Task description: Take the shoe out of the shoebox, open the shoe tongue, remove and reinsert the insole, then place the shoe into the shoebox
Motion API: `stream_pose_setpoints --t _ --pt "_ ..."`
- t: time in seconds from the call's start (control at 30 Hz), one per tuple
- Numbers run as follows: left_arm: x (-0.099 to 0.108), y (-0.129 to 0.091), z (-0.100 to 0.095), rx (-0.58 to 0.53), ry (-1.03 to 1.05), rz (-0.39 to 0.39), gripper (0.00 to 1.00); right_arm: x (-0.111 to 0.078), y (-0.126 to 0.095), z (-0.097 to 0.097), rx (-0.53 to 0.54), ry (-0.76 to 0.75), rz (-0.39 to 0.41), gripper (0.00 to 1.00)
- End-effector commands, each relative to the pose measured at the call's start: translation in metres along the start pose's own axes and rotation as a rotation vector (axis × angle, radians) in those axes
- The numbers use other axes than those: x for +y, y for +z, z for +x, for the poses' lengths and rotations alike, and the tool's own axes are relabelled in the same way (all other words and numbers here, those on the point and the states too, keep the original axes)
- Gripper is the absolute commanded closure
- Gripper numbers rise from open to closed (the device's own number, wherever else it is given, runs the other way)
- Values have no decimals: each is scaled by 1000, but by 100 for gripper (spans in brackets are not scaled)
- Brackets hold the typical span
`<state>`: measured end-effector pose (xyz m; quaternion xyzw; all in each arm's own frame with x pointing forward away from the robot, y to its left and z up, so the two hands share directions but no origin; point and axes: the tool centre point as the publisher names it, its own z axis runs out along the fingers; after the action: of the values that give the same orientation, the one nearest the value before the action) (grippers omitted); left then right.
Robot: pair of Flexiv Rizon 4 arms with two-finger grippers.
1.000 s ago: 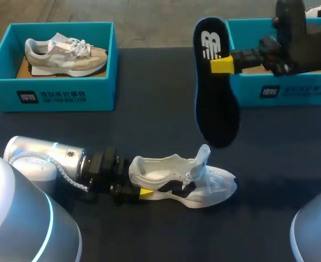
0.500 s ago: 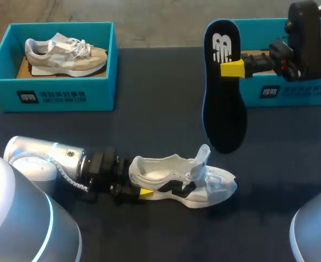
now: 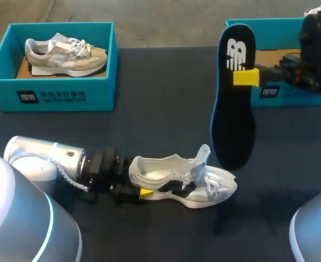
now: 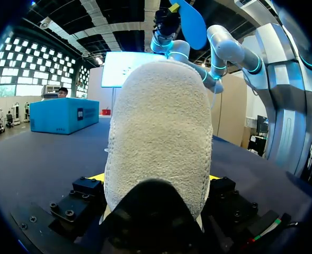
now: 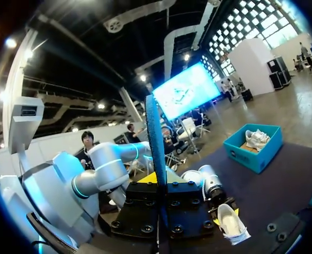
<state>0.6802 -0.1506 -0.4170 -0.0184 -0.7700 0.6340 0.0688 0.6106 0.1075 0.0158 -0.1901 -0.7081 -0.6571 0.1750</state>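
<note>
The right pincer [image 3: 246,77], clamped on the insole [image 3: 234,109], had swung it toward three o'clock, away from the shoe [image 3: 182,183] whose heel the left pincer [image 4: 156,179] squeezed; reinsertion looked next.

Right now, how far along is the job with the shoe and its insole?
Done: the white shoe lies on the table, tongue raised, insole out. In hand: the right tool holds the insole in the air; the left tool grips the heel. Left: putting the insole back in, then placing the shoe into the shoebox.
</note>
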Motion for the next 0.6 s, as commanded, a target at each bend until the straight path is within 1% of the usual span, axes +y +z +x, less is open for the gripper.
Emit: stream_pose_setpoints --t 0.03,0.27,0.6 --pt "-1 0 1 -1 0 -2 100 -8 -10 17 -36 4 -12 100" --pt "-1 0 1 -1 0 -2 100 -14 -15 30 -14 19 -4 100" --pt "-1 0 1 -1 0 -2 100 -14 -15 30 -14 19 -4 100"
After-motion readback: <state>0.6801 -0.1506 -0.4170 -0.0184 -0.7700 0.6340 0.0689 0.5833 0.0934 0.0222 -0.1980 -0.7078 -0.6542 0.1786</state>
